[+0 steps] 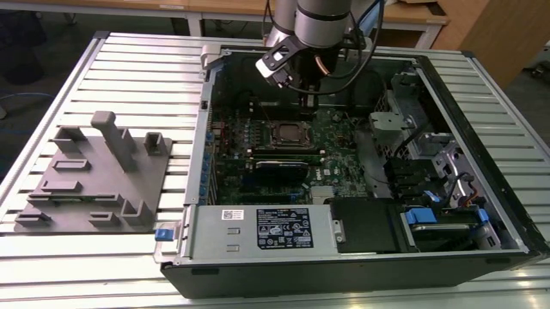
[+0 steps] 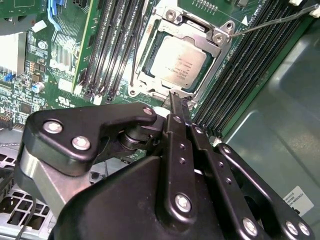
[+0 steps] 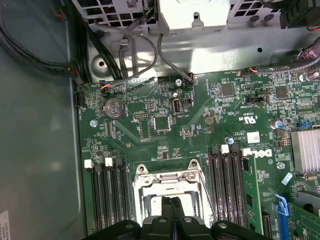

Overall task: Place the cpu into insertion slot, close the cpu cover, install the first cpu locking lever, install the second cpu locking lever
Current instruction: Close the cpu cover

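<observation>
Cpu (image 2: 177, 62) lies flat in the slot (image 2: 142, 91), silver top up, just beyond the tips of your jaws. The cover (image 2: 214, 41) is down over it, its silver frame ringing the chip on all sides.

Your jaws are pressed together with nothing visible between them. In the second wrist view their black tips reach the near edge of the cover and point at the chip. In the first wrist view the same tips hang over the slot's centre.

A thin metal rod (image 2: 270, 22) runs away from the far corner of the cover, out past the jaws. Whether it is latched, you cannot tell.

Long black memory slots (image 2: 112, 47) run along both sides of the slot, flanking the jaws. The green board (image 3: 200, 130) spreads out beyond the tips, with a round coin cell (image 3: 114, 107) further out.

In the exterior view the arm (image 1: 322, 19) comes down into the open computer case (image 1: 257, 241), with the jaws above the board and behind the slot. The case lies on a slatted table (image 1: 138, 64). A grey fixture (image 1: 94, 183) sits on the table, well away from the jaws.
</observation>
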Robot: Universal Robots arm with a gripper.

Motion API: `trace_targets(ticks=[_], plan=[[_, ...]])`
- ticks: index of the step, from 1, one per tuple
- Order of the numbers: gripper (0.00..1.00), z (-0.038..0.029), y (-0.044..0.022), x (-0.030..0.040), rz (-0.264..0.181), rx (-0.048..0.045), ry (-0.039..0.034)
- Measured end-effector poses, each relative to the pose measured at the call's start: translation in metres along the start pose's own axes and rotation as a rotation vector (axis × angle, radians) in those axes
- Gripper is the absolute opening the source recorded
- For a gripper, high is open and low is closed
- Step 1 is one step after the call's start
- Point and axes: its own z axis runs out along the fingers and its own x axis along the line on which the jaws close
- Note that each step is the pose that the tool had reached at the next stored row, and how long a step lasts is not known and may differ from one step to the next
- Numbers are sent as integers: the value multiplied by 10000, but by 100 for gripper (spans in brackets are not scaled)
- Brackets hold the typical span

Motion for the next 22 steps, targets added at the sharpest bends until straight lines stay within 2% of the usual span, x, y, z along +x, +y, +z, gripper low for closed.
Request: trace_targets(ticks=[4, 22], plan=[[10, 1, -6, -1, 3, -2, 0], [10, 16, -130, -15, 1, -90, 12]])
